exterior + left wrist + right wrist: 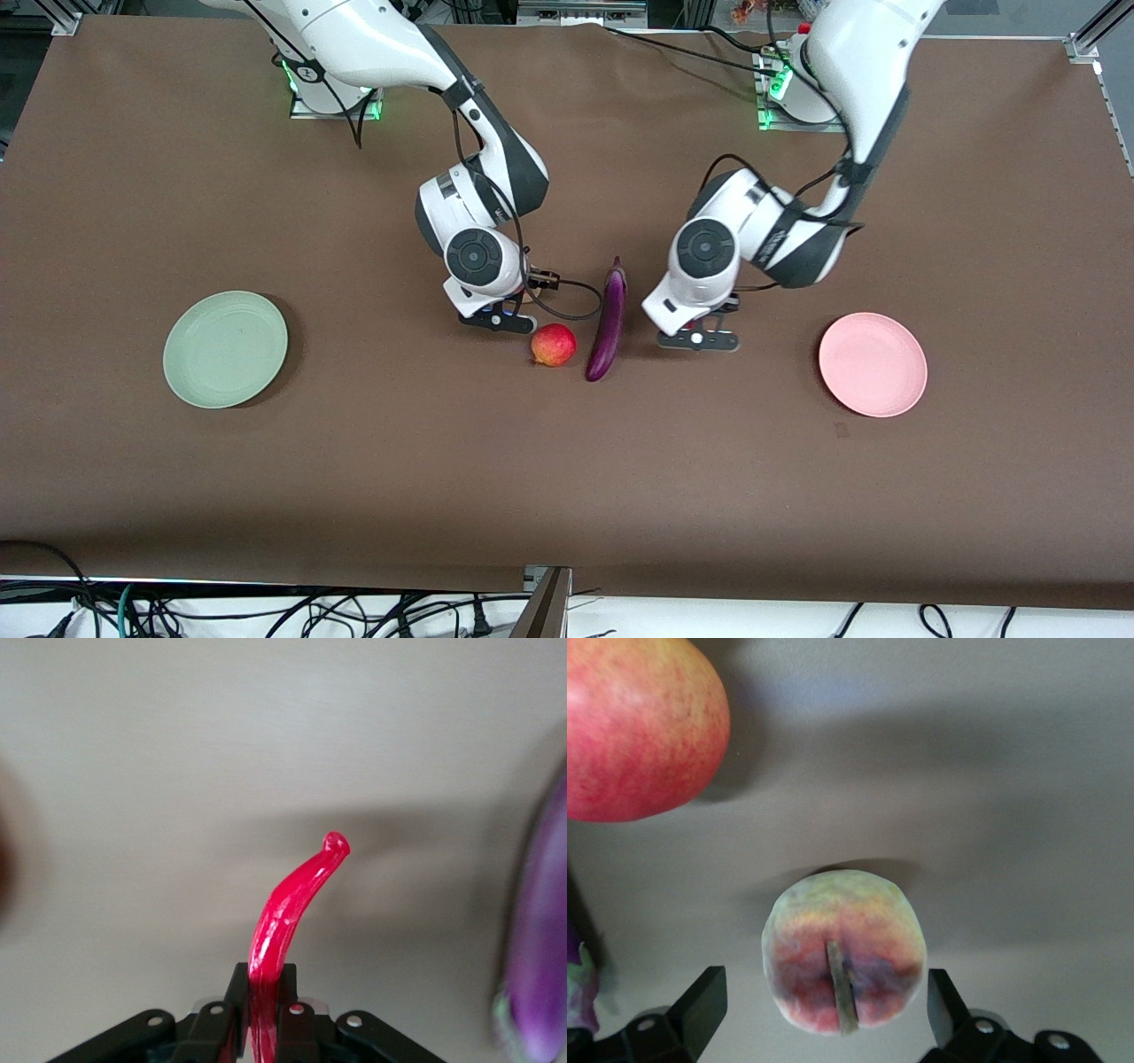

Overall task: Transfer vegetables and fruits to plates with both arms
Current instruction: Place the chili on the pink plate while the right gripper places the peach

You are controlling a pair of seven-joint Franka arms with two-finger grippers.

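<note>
My left gripper (266,997) is shut on the red chili pepper (292,904), low over the table beside the purple eggplant (607,323); the eggplant also shows in the left wrist view (540,974). In the front view this gripper (700,338) hides the chili. My right gripper (824,985) is open, its fingers on either side of the peach (843,943) without touching it. In the front view that gripper (496,319) hides the peach. The red apple (554,345) lies beside the eggplant and shows in the right wrist view (638,726). The green plate (225,349) and the pink plate (873,363) hold nothing.
The green plate lies toward the right arm's end of the brown table, the pink plate toward the left arm's end. Both arms' hands stand close on either side of the eggplant and the apple. Cables hang under the table's edge nearest the front camera.
</note>
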